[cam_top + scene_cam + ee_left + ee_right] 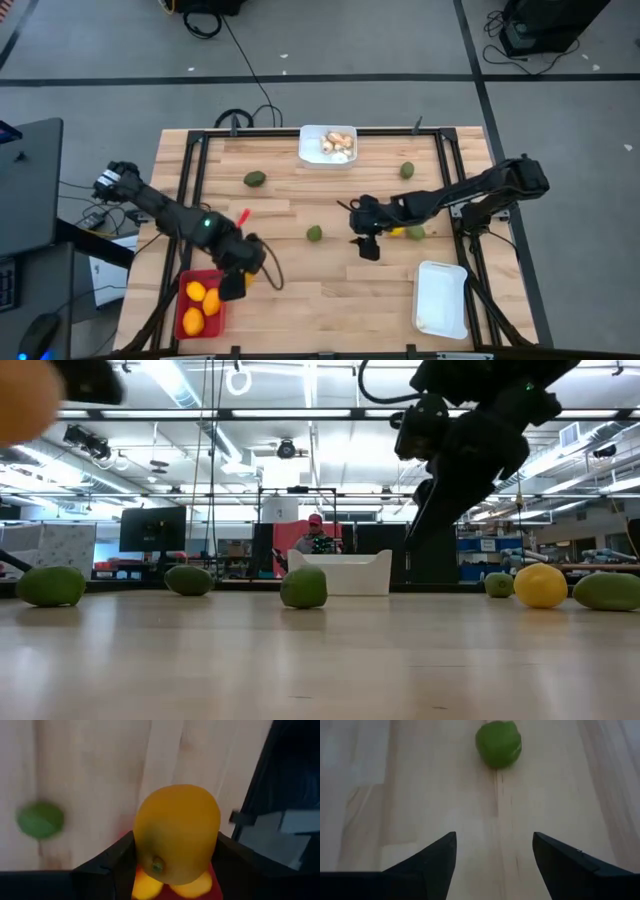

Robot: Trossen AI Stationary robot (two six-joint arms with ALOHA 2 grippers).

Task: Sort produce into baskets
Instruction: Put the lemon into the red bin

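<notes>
We see the right end effector (pixel 494 855) released above the bench (pixel 420 780), green fruit (pixel 498 743) dead ahead, roundish, no clear long axis. Left end effector (pixel 172 865) grasps a yellow fruit (pixel 177 832) over the red basket (pixel 186 325).

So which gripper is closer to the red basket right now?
Left. The left gripper holds an orange fruit at the red basket's edge; the right gripper hangs open mid-table, well away.

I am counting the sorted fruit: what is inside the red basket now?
Three orange fruits lie in the red basket. The left gripper holds a fourth above its edge, hiding that corner.
</notes>
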